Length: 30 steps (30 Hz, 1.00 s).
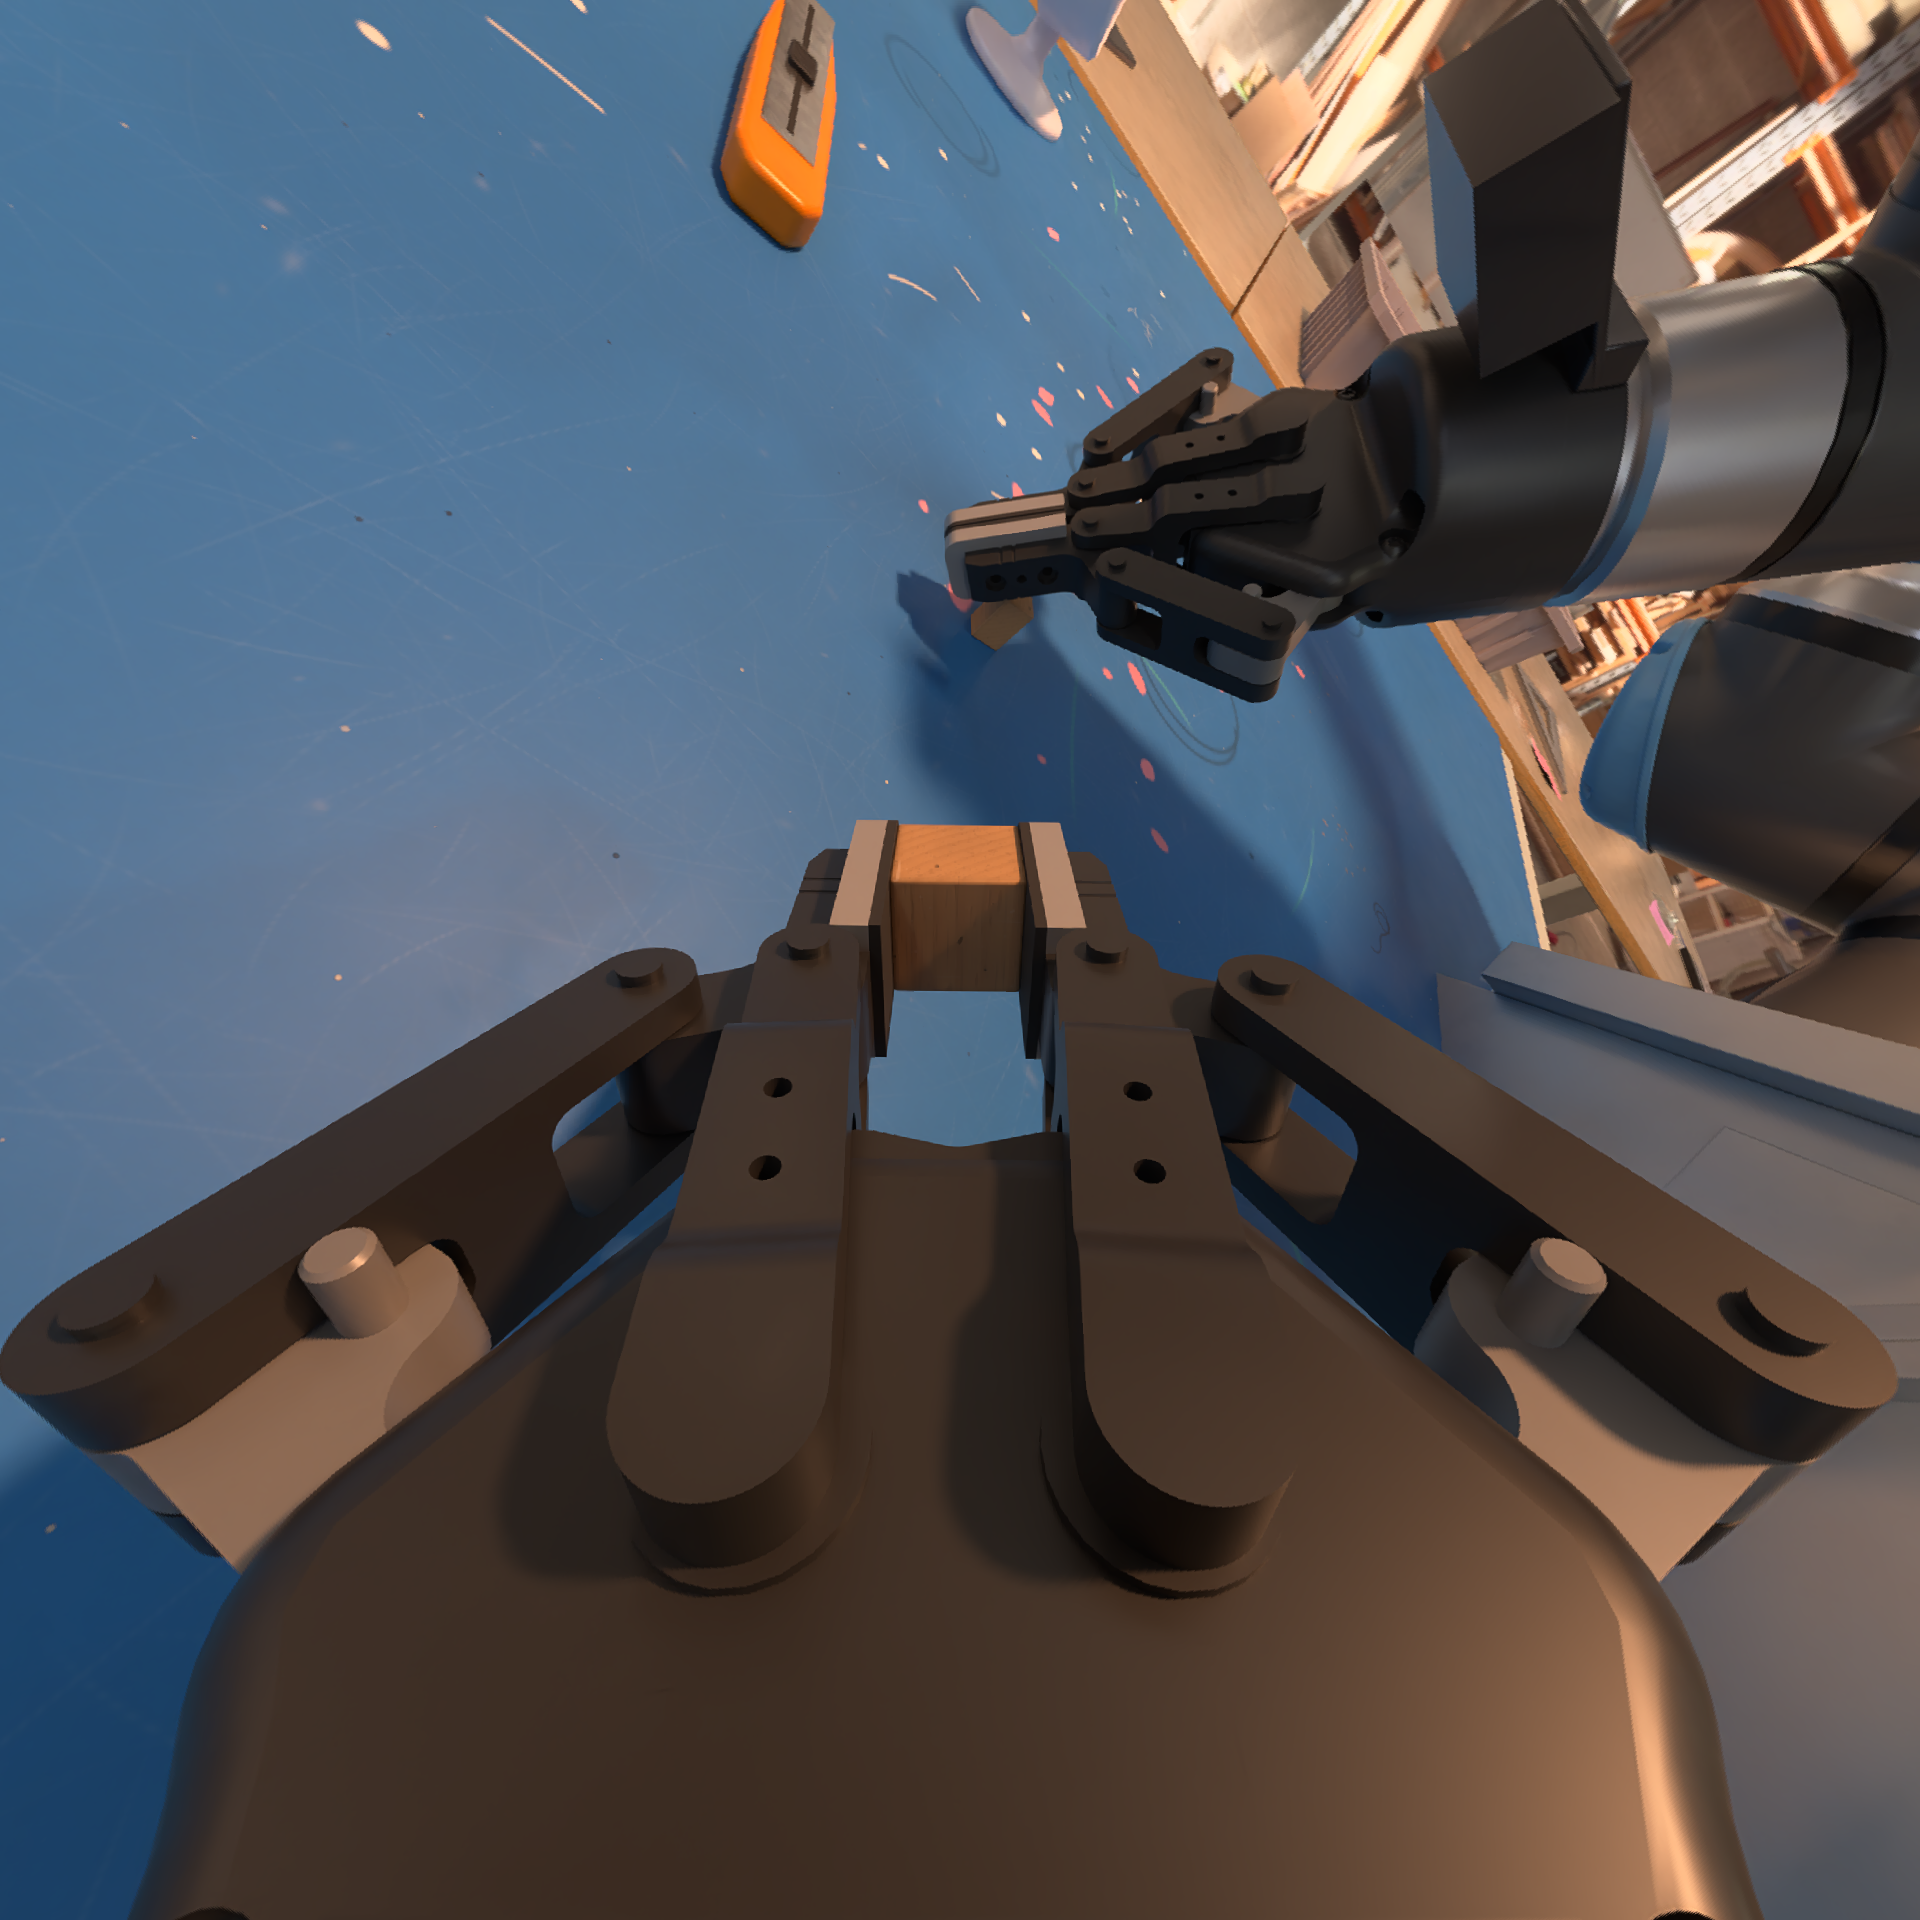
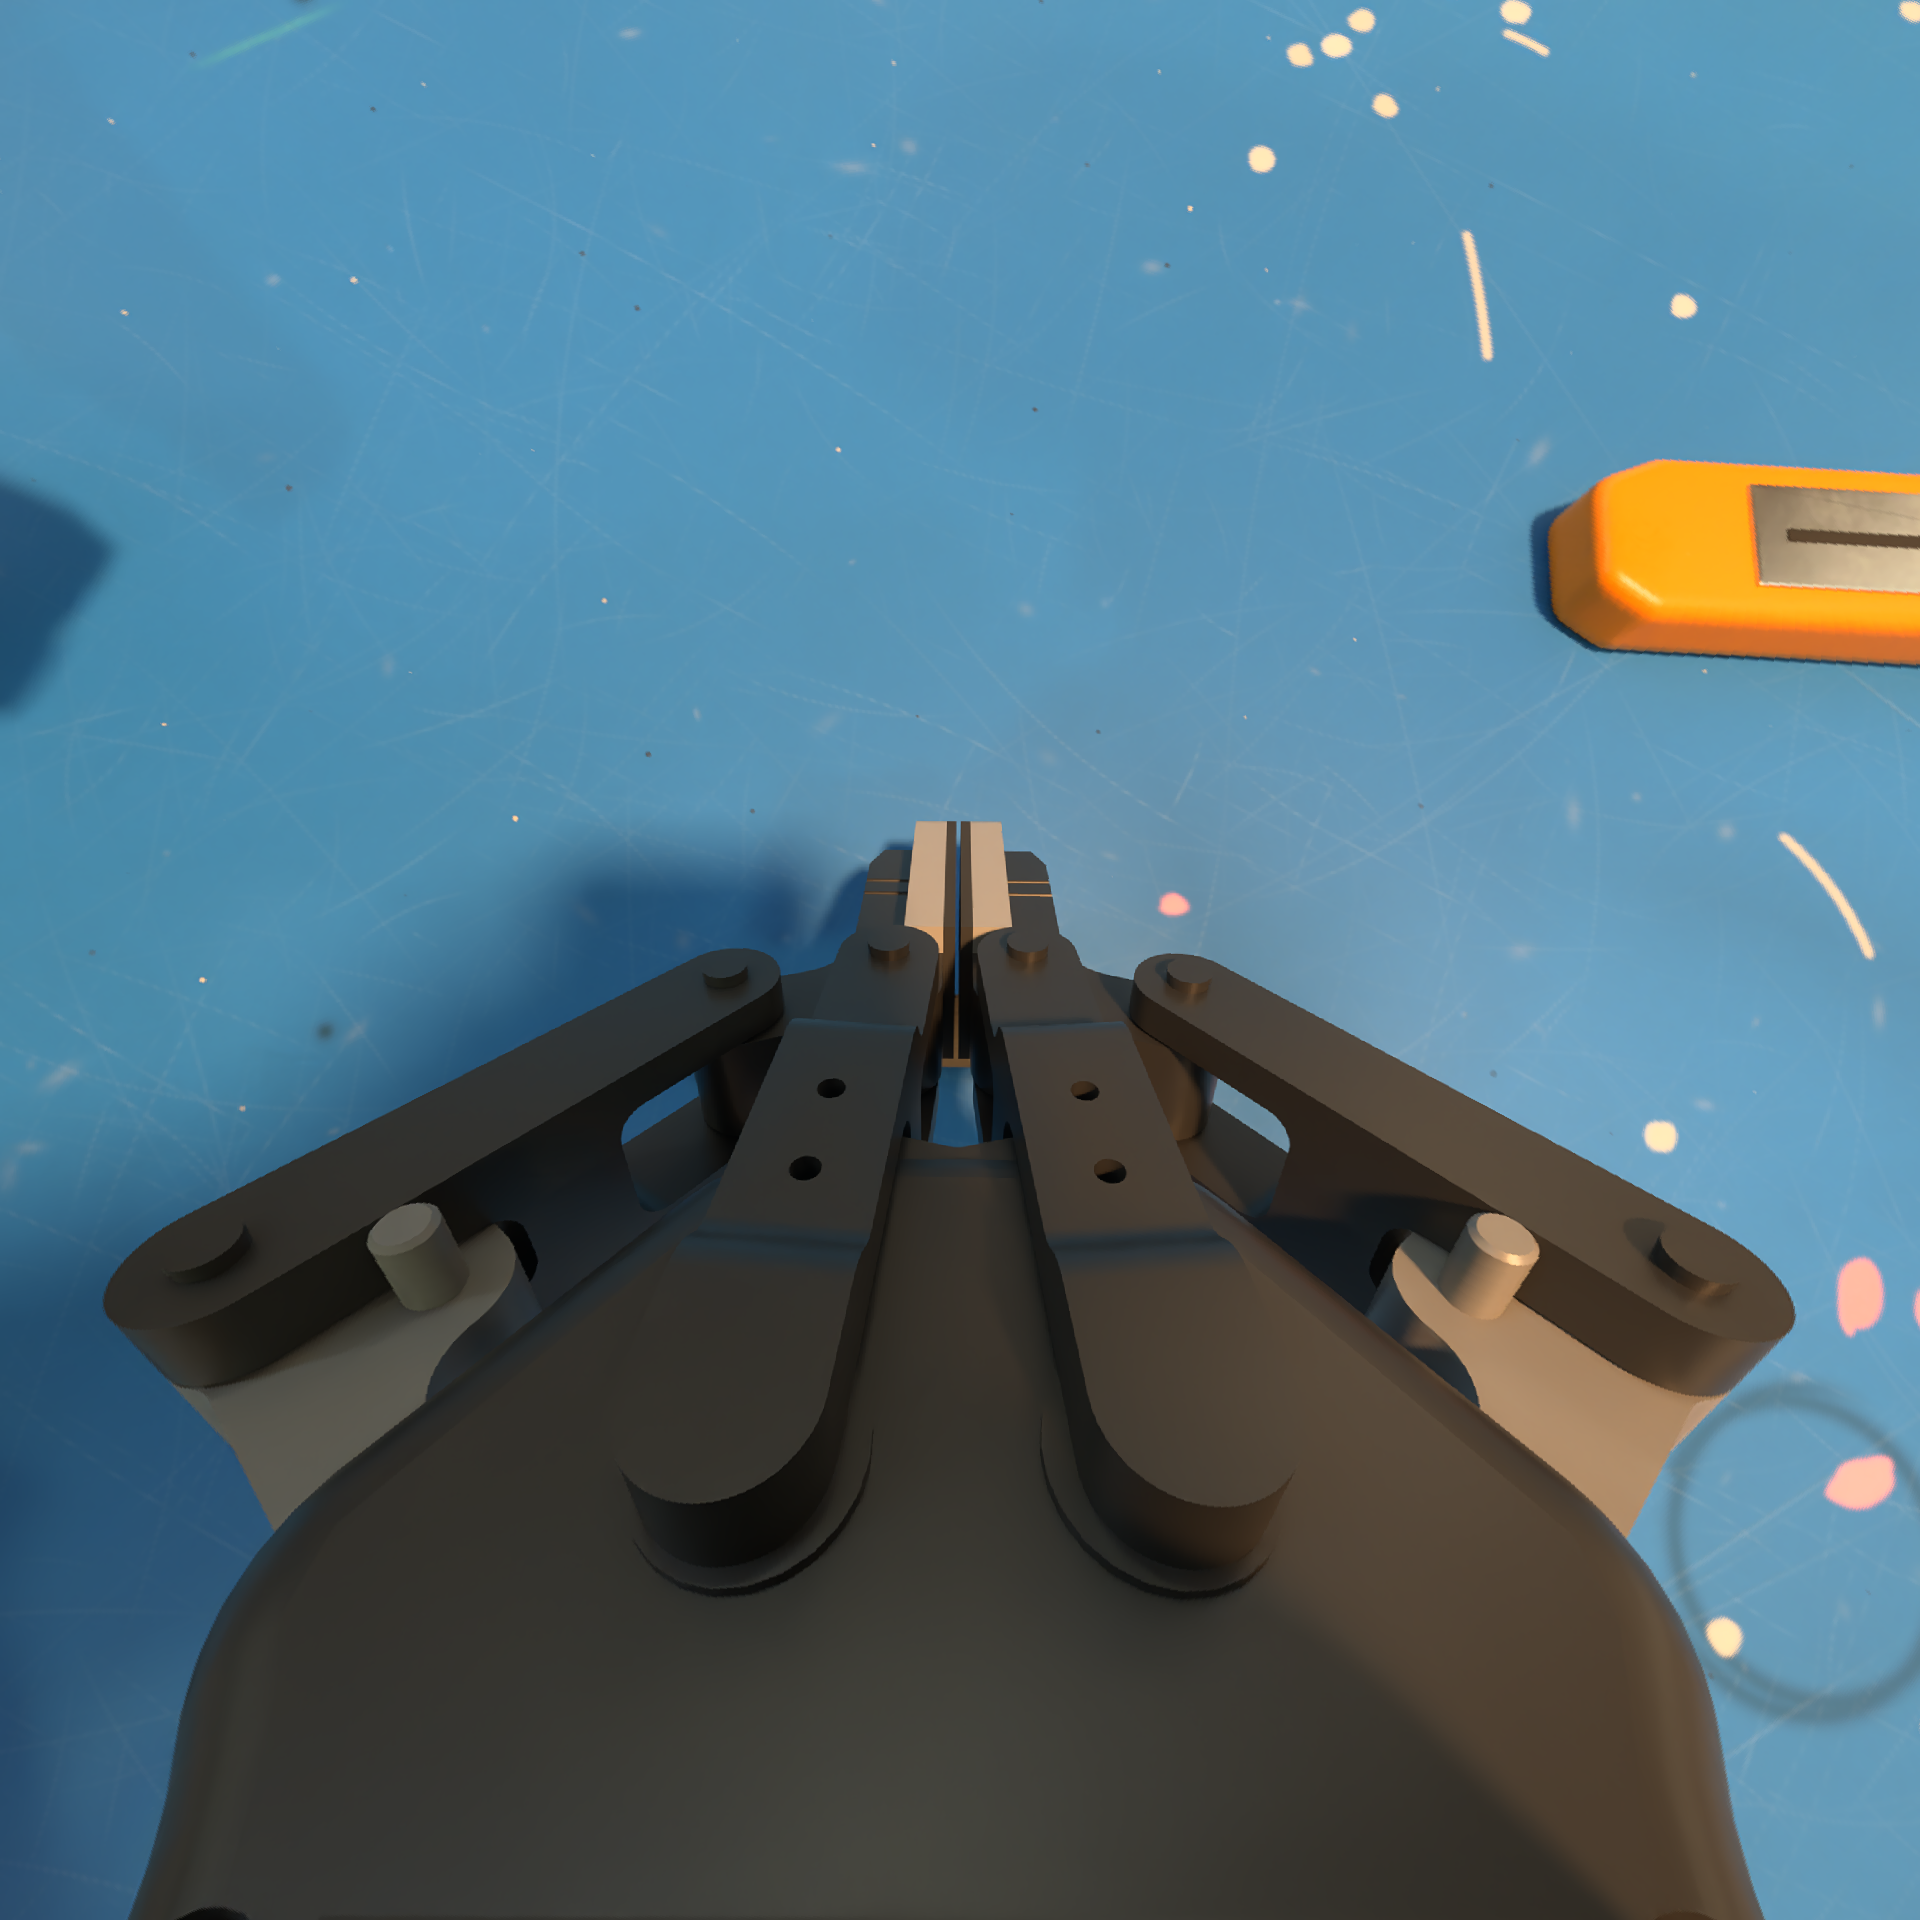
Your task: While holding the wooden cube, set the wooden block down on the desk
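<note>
Two grippers are over the blue worktop [image 1: 416,623]. The left gripper [image 1: 956,883] has its two fingers pressed on the sides of the wooden cube [image 1: 954,906]. The cube sits right between the pale pads near the fingertips, up above the worktop.

Off to the right is the right gripper [image 1: 1003,551], pointing down and close to the worktop. Its fingers are nearly together. A small bit of the wooden block [image 1: 997,621] pokes out under the tips. I cannot tell if the block touches the worktop or hangs just above it. A dark shadow lies right beside it.

From the right gripper's [image 2: 956,873] own camera, the two pads have only a thin slit between them. A thin strip of wood shows in that slit, low down.

An orange box cutter [image 1: 781,120] with a grey slider lies flat on the worktop, well apart from both grippers. Near it, by the worktop's edge, stands something white with a round foot [image 1: 1013,73]. The worktop has scratches and little pink and pale paint spots.
</note>
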Motion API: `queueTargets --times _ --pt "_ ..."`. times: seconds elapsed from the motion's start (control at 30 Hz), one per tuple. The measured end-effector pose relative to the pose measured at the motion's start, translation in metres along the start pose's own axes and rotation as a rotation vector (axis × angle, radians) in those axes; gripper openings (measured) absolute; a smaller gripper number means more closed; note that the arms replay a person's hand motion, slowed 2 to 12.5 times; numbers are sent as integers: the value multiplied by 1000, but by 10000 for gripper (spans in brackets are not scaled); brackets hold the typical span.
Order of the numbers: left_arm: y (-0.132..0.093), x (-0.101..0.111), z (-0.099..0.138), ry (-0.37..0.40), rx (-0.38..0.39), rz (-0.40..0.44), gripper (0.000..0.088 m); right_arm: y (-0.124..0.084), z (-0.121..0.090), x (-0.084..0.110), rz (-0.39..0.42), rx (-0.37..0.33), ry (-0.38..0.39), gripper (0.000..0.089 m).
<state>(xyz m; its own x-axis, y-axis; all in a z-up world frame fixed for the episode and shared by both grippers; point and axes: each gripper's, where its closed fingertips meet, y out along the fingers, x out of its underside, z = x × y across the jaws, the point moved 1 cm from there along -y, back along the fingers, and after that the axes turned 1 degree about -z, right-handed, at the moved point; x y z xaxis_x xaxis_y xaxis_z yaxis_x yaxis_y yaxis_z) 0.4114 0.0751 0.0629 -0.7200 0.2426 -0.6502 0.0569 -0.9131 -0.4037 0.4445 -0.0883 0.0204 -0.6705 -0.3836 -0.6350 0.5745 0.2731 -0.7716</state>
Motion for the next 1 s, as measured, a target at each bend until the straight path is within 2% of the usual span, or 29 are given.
queueTargets --times 0.3,0.67,0.8,1.0 --pt "-5 1 -3 15 -33 12 199 -7 5 3 9 -1 19 66" --pt "-7 3 -3 16 -43 19 199 -21 10 -12 130 -12 75 47" --pt "-7 2 -3 18 -48 21 199 -24 15 -12 132 10 71 4" --pt "-7 3 -4 24 -55 19 199 -24 27 -6 97 69 53 9"
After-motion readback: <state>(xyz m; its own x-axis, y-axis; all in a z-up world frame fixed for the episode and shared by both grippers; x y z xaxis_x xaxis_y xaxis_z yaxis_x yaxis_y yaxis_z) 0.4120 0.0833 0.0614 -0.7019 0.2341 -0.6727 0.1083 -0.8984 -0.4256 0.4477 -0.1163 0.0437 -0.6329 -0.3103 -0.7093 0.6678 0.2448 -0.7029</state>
